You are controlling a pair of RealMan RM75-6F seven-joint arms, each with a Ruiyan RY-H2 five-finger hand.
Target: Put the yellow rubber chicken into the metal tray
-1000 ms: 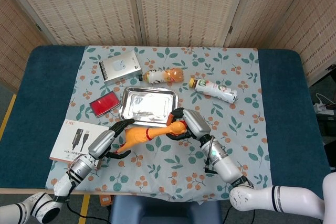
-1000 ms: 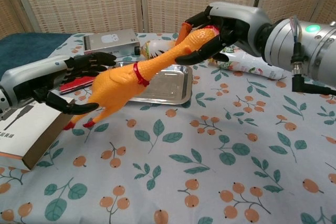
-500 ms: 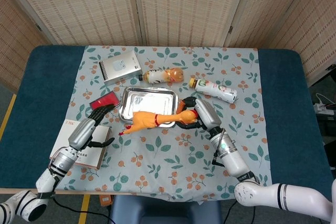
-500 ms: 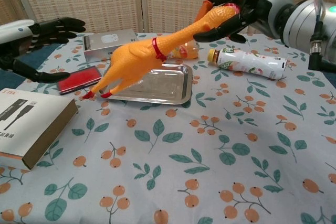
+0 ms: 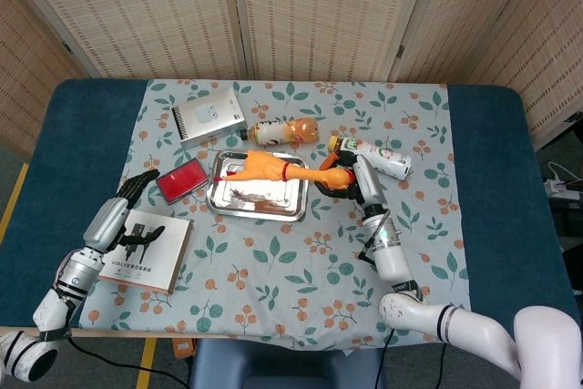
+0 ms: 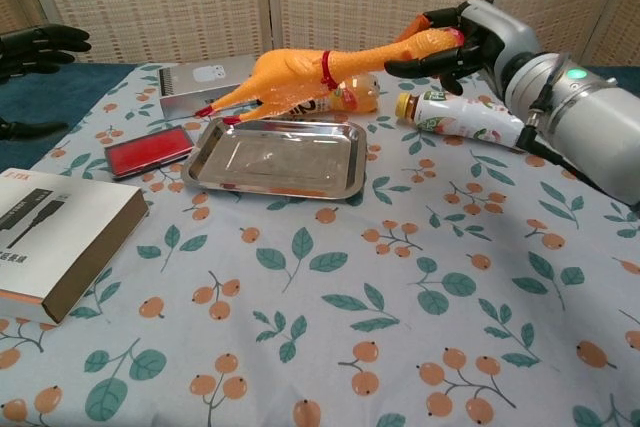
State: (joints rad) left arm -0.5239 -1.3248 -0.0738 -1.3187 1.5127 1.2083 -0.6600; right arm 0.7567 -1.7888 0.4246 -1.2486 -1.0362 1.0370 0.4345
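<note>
Chicken (image 6: pixel 300 75) now apparently over tray (image 6: pixel 272 183)

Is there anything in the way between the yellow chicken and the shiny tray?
Nothing visible blocks it. The right hand holds the rubber chicken by its head, in the air just above the metal tray. The tray is empty, and the bottles and the red case lie outside it.

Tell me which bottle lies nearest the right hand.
The white bottle with the yellow cap, just under the right hand; the orange bottle lies farther left, behind the chicken.
</note>
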